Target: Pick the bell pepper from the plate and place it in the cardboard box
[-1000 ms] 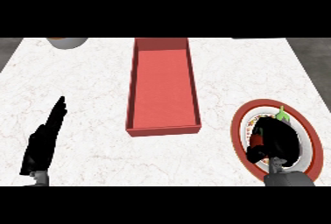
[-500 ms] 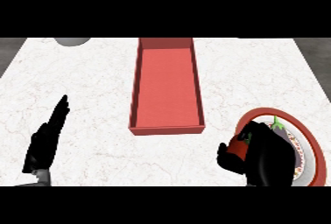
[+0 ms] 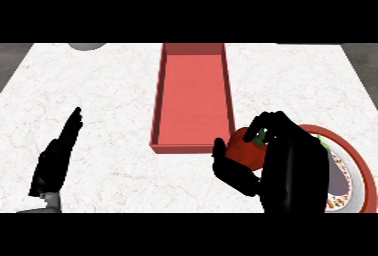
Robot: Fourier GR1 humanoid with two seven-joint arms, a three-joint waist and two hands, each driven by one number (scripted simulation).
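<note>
The red bell pepper (image 3: 244, 149) is held by the right hand (image 3: 284, 160), fingers and thumb curled round it, just near-right of the red box (image 3: 192, 90), beside the plate (image 3: 354, 160). It is judged light, smooth, hollow; a hold across its broad body suits. The left hand (image 3: 57, 157) rests open at left, fingers straight and pressed together.

A white, faintly veined marble surface (image 3: 111, 100) fills most of the frame. Dark grey floor shows in the upper left corner (image 3: 11, 55) and along the upper right edge. A grey rounded object (image 3: 88, 46) sits at the top left edge.
</note>
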